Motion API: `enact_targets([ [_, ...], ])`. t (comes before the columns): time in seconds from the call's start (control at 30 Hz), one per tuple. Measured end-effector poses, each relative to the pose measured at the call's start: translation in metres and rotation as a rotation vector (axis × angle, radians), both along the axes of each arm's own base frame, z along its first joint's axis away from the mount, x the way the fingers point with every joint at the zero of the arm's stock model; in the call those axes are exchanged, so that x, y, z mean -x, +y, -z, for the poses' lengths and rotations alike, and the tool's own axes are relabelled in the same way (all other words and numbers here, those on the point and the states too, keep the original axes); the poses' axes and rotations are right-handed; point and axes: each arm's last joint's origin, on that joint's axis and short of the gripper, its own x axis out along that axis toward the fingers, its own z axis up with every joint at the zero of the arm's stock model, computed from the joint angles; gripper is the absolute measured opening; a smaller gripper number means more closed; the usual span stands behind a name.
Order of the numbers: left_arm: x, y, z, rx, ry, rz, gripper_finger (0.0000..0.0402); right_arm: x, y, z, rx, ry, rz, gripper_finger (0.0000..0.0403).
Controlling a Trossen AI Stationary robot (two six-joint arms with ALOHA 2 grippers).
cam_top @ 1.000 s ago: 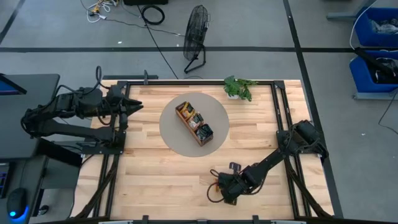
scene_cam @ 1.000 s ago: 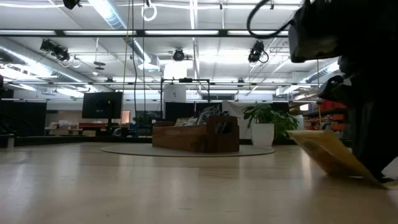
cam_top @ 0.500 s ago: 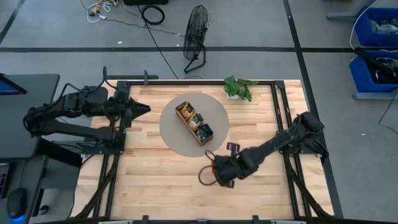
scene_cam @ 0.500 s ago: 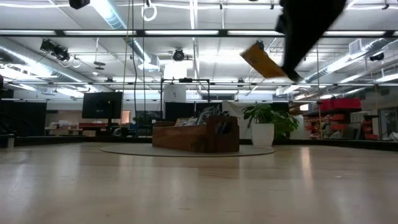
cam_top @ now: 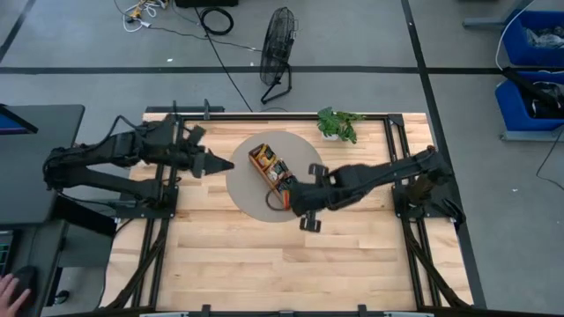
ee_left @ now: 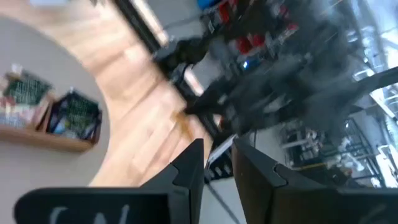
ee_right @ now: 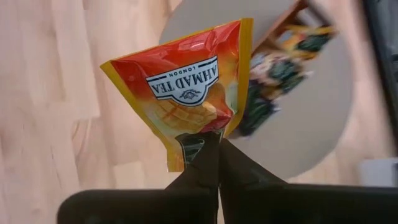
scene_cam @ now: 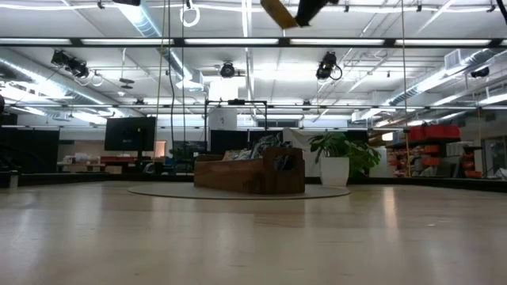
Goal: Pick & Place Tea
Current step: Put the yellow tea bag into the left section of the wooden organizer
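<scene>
Right gripper point(ee_right: 216, 144): fingers were pressed together on the bottom corner of an orange-yellow tea sachet point(ee_right: 186, 87), pinching it.
Held sachet: it hung in the air, tilted, its printed face turned toward the wrist camera; the print read "AHMAD TEA LONDON".
Right gripper's place: in the high view it point(cam_top: 291, 199) was over the near end of the wooden tray point(cam_top: 274, 175), above the grey round mat point(cam_top: 242, 189).
Low view: the sachet point(scene_cam: 277, 12) showed at the very top edge, well above the table.
Tray: three compartments, lying at a slant on the mat; several sachets stood in it, orange-yellow ones point(cam_top: 263, 159) at the far end and dark ones point(ee_left: 71, 112) nearer.
Left gripper point(ee_left: 216, 163): fingers were slightly spread with a narrow gap between them, nothing in it.
Left gripper's place: in the high view it point(cam_top: 222, 165) was at the mat's left rim, pointed toward the tray, apart from it.
Plant point(cam_top: 338, 124): small and green, at the table's far edge, well apart from both grippers.
Table point(cam_top: 220, 255): light wooden boards.
</scene>
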Motion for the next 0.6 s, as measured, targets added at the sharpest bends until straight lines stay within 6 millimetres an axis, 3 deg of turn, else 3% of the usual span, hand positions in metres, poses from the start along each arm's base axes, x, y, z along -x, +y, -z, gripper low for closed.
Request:
enact_targets([
  [0.13,-0.016,-0.003,0.006,0.054,0.025,0.032,0.0116,0.003,-0.012,-0.027,0.025,-0.039,0.013,0.0000],
  [0.3,-0.043,-0.002,0.008,0.146,-0.021,0.081,0.0193,0.003,-0.026,-0.052,0.056,-0.107,0.001,0.0000],
  [0.43,-0.066,-0.001,0.015,0.247,-0.022,0.103,0.0236,0.003,-0.036,-0.060,0.077,-0.120,-0.009,0.0000],
  [0.6,-0.089,-0.002,0.030,0.314,0.023,0.156,0.0247,0.005,-0.042,-0.061,0.107,-0.093,-0.049,0.0000],
])
